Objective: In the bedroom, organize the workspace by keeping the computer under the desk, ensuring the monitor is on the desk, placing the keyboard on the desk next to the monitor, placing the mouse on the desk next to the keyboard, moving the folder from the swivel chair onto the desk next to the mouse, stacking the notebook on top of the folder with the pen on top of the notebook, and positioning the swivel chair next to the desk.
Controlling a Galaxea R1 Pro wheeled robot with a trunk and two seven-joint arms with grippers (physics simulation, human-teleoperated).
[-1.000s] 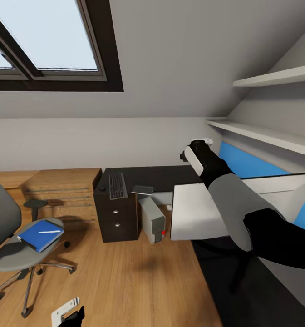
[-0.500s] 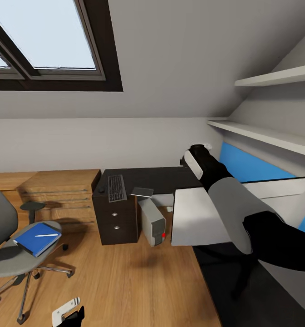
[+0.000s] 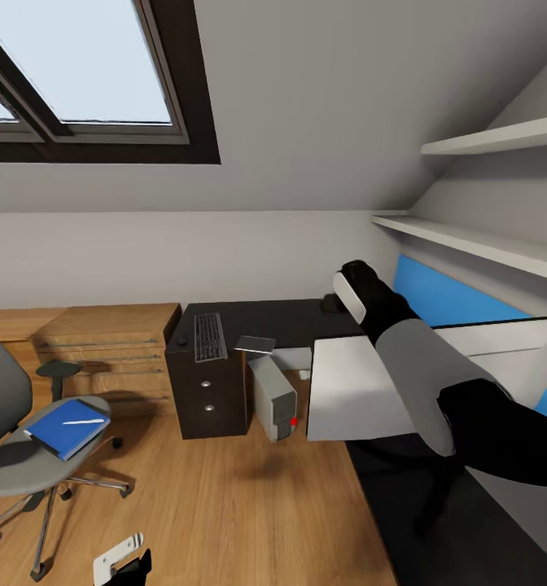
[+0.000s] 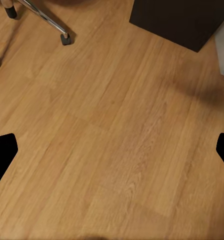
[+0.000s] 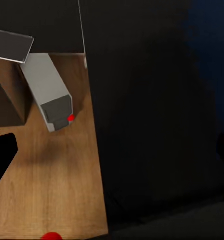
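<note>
The black-topped desk (image 3: 294, 316) carries the keyboard (image 3: 210, 336), the tiny mouse (image 3: 181, 339) at its left corner and the grey notebook (image 3: 255, 343) overhanging its front edge. The computer (image 3: 273, 396) stands on the floor beneath, also seen as computer (image 5: 51, 95) in the right wrist view. The blue folder (image 3: 64, 426) lies on the swivel chair (image 3: 13, 464) with the white pen (image 3: 85, 422) on it. My right gripper (image 3: 339, 299) hangs over the desk's far right corner, open (image 5: 112, 150). A wide white slab (image 3: 351, 391) with a thin black top edge, seemingly the monitor's back, stands beside my right arm. My left gripper (image 4: 112, 150) is open over bare floor.
Dark drawers (image 3: 212, 399) support the desk's left end. Low oak cabinets (image 3: 111, 342) line the back wall. White shelves (image 3: 485, 244) and a blue wall panel (image 3: 444, 297) are on the right, under the sloped ceiling. A chair caster (image 4: 65, 39) shows in the left wrist view.
My right gripper has dipped slightly toward the desk corner, and its white fingertip has dropped out of sight. The head camera shifted a little a second ago, then held still.
</note>
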